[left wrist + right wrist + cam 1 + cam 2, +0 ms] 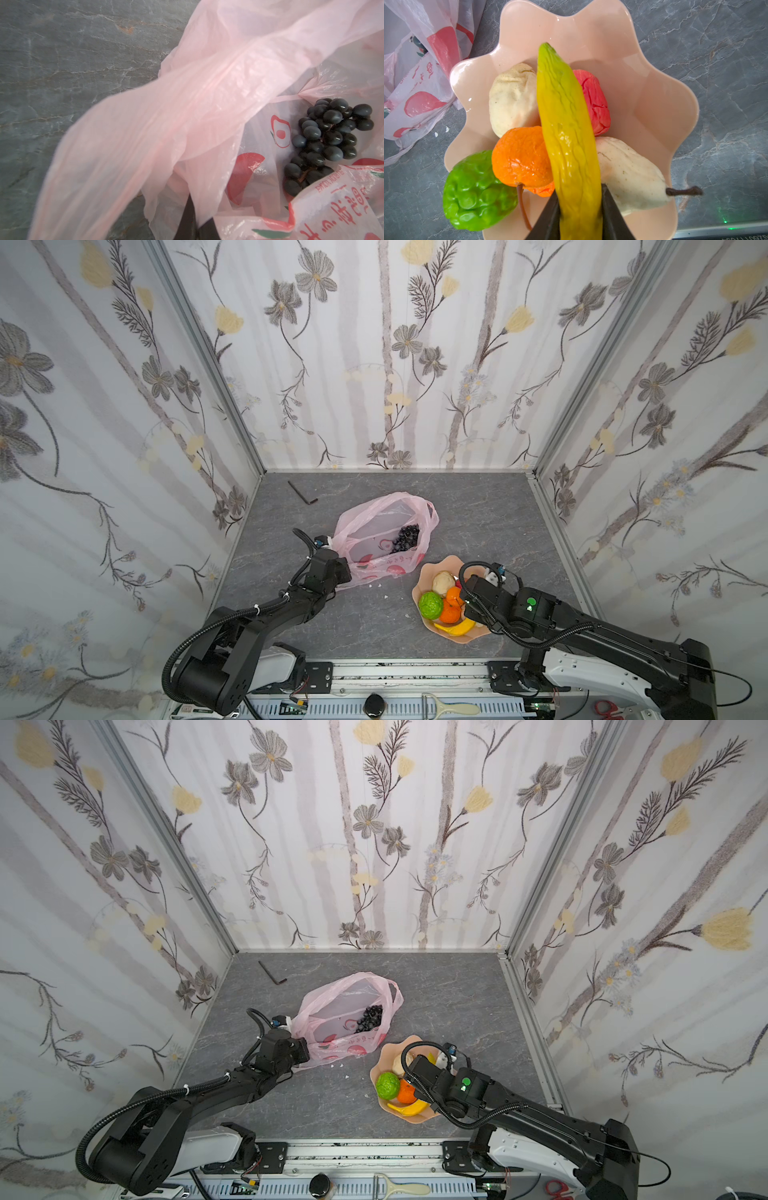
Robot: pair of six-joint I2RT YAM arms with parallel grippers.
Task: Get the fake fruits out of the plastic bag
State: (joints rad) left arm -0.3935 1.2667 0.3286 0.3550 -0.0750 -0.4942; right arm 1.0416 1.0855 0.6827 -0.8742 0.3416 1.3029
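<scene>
nearly there: only the grape bunch (328, 139) lies in the plastic bag (374, 514), far-left of the peach dish (654, 99) where the other fruits (521, 155) are piled. right gripper (580, 190) pinches a yellow-green banana (564, 116) over the dish; left gripper (329, 545) is clamped on the bag's left edge.

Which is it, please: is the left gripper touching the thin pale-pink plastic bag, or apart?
Touching: the left wrist view shows the left gripper pinching a fold of the plastic bag.
</scene>
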